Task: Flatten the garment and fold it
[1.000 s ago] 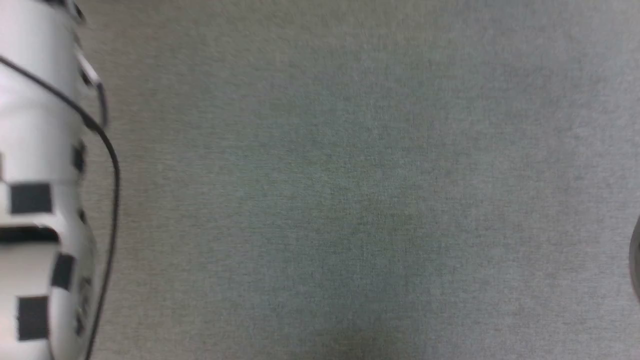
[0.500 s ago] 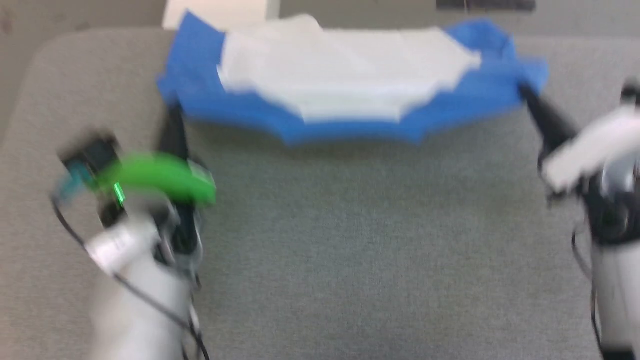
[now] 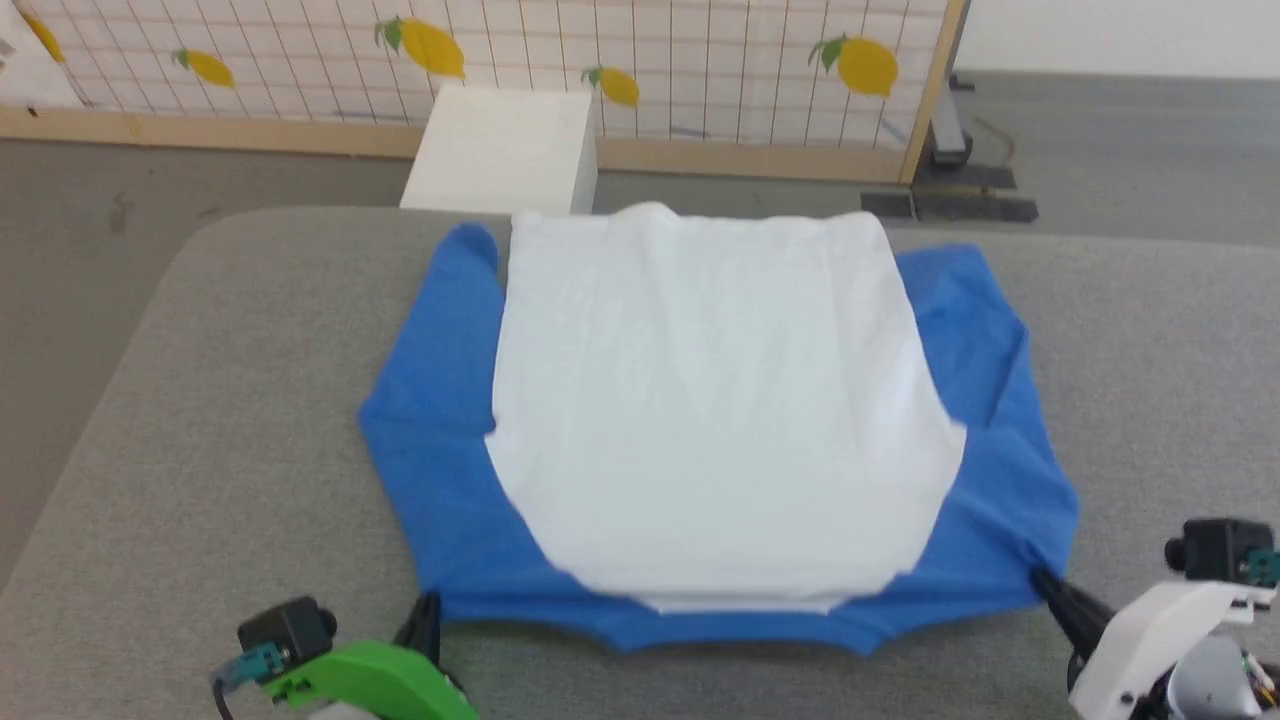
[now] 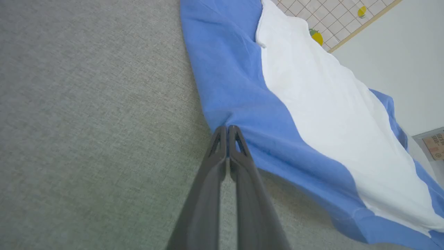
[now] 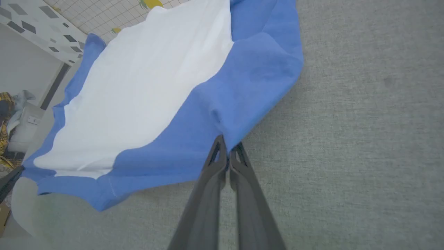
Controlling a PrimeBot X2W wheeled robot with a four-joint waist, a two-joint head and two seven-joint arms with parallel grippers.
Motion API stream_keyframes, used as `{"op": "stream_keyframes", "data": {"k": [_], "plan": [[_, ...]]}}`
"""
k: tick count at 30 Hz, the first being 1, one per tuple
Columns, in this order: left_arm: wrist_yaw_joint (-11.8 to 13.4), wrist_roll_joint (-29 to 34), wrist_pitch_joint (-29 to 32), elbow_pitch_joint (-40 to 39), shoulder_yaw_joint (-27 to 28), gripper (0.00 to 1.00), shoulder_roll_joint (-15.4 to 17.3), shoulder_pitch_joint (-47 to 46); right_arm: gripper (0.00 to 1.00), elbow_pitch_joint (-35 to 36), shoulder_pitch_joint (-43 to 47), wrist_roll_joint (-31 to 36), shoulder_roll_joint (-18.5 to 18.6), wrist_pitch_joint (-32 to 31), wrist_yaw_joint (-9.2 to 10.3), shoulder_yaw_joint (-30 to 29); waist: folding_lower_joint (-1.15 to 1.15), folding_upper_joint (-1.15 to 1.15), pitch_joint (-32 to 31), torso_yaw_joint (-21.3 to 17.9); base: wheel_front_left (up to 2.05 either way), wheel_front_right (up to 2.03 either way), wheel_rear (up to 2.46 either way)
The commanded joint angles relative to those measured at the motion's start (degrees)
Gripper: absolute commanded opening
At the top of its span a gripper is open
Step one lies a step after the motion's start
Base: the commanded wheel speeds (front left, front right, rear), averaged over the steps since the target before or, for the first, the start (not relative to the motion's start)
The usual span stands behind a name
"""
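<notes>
The garment (image 3: 700,400) lies spread on the grey table (image 3: 200,450), white body in the middle, blue sleeves folded in along both sides and the near edge. My left gripper (image 3: 428,604) is shut on the near left blue corner; in the left wrist view its fingers (image 4: 227,130) pinch the blue fabric edge (image 4: 222,86). My right gripper (image 3: 1040,580) is shut on the near right blue corner, and in the right wrist view the closed fingertips (image 5: 227,142) bite the blue cloth (image 5: 242,97). The near edge hangs slightly off the table between the two grips.
Beyond the table's far edge stand a white box (image 3: 500,150) and a grid screen with lemon prints (image 3: 650,60) on a wooden frame. Grey floor (image 3: 1100,140) lies behind. Bare table surface runs on both sides of the shirt.
The head camera has swung a lot, from bare table to the whole shirt. The shirt now appears spread longer and flatter on the table, with both grippers still on its near corners.
</notes>
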State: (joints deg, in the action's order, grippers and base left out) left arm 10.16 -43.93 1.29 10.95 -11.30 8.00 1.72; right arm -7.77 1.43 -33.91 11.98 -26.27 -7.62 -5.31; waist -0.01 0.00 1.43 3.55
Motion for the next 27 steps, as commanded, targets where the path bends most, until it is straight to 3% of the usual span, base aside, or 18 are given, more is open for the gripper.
{"op": "stream_keyframes", "data": {"k": [1,8,14,19,20,21,22,23,27], "plan": [[1.44,0.68,0.94,-0.58,0.39,0.0,1.76,1.83,0.0,0.88,1.39,1.81,0.76,-0.81,0.13,-0.87,0.01,0.0,-2.34,0.47,0.0,0.0,0.0],[5.74,7.19,9.28,-1.59,-5.38,0.0,7.1,5.17,0.0,5.91,7.34,8.96,0.93,-9.61,0.13,0.53,0.01,0.0,-3.21,1.05,0.0,0.0,0.0],[8.66,10.08,15.05,-0.79,-8.48,0.0,9.22,6.43,0.0,9.3,10.52,13.98,1.84,-16.4,0.13,1.92,0.01,0.0,-3.11,0.9,0.0,0.0,0.0],[9.85,9.69,16.79,-0.68,-8.69,0.0,9.1,6.61,0.0,8.94,11.85,15.72,-0.24,-19.64,0.13,3.0,0.01,0.0,-2.19,0.92,0.0,0.0,0.0],[9.81,9.61,16.6,-0.62,-8.65,0.2,8.97,6.37,0.0,8.57,11.69,15.64,-0.61,-19.31,0.13,2.89,0.01,0.0,-2.01,0.93,0.0,0.0,0.0],[9.81,9.51,16.44,-0.63,-8.55,0.68,8.83,6.05,0.0,8.26,11.5,15.65,-0.82,-19.02,0.13,2.82,0.01,0.0,-1.87,0.93,0.0,0.0,0.0],[9.81,9.43,16.25,-0.72,-8.42,1.0,8.76,5.82,0.32,8.13,11.3,15.69,-0.82,-18.78,0.13,2.89,0.01,0.0,-1.8,0.9,0.0,0.0,0.0],[9.91,9.28,16.27,-0.82,-8.22,1.0,8.78,5.65,1.0,8.14,10.96,15.55,-0.91,-18.34,0.13,2.71,0.01,0.0,-1.78,0.82,0.0,0.0,0.0],[10.65,8.36,17.79,-2.85,-7.26,1.0,9.54,5.93,1.0,9.15,10.26,13.95,-0.5,-18.34,0.13,1.93,0.01,0.0,-1.97,0.48,0.0,0.0,0.0]]}}
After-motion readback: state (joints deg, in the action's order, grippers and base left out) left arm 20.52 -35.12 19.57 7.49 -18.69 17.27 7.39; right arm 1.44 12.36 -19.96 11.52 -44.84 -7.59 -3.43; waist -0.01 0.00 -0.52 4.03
